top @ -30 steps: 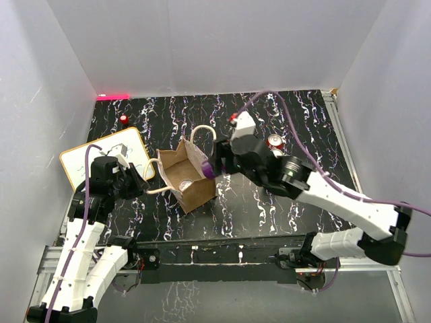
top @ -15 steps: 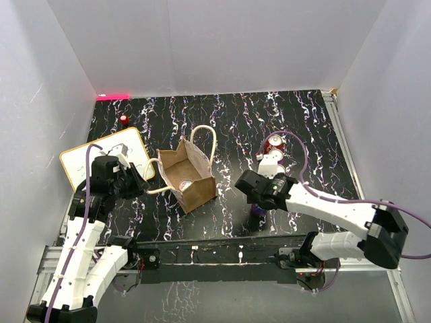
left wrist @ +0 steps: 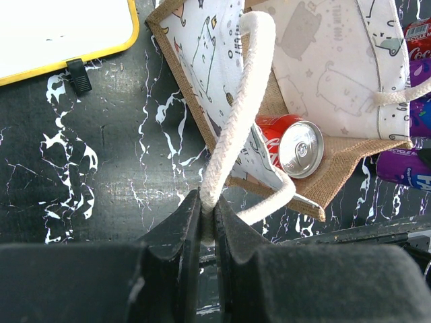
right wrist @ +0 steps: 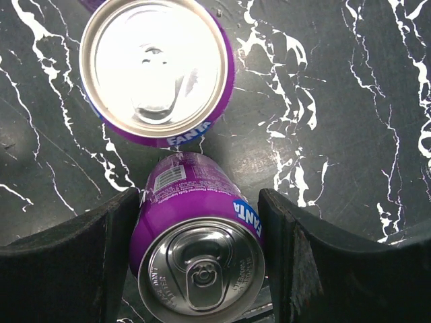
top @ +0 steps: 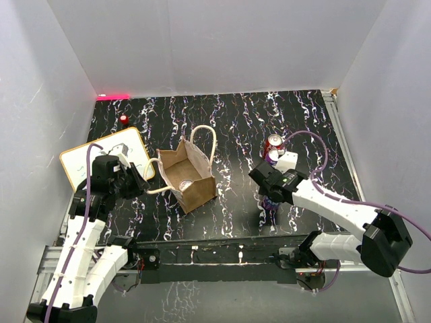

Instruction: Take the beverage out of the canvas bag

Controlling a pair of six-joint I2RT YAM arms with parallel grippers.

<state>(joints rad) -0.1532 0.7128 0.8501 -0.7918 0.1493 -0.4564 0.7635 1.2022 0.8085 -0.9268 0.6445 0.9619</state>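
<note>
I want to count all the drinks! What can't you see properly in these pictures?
Bag bottom: walls of the canvas bag hide it around the red can in top and left wrist views; more drinks possible.
Top view: the right gripper and arm cover most of the held purple can.
Top view: the small red thing, far left, is too small to name.

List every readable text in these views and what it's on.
"FANTA": side of the standing purple can.
"FANTA": side of the purple can in the right hand; its small print and barcode are too small to read.
Red can in the canvas bag: white script, too partial to read.
Bag print and whiteboard: no legible words.
</note>
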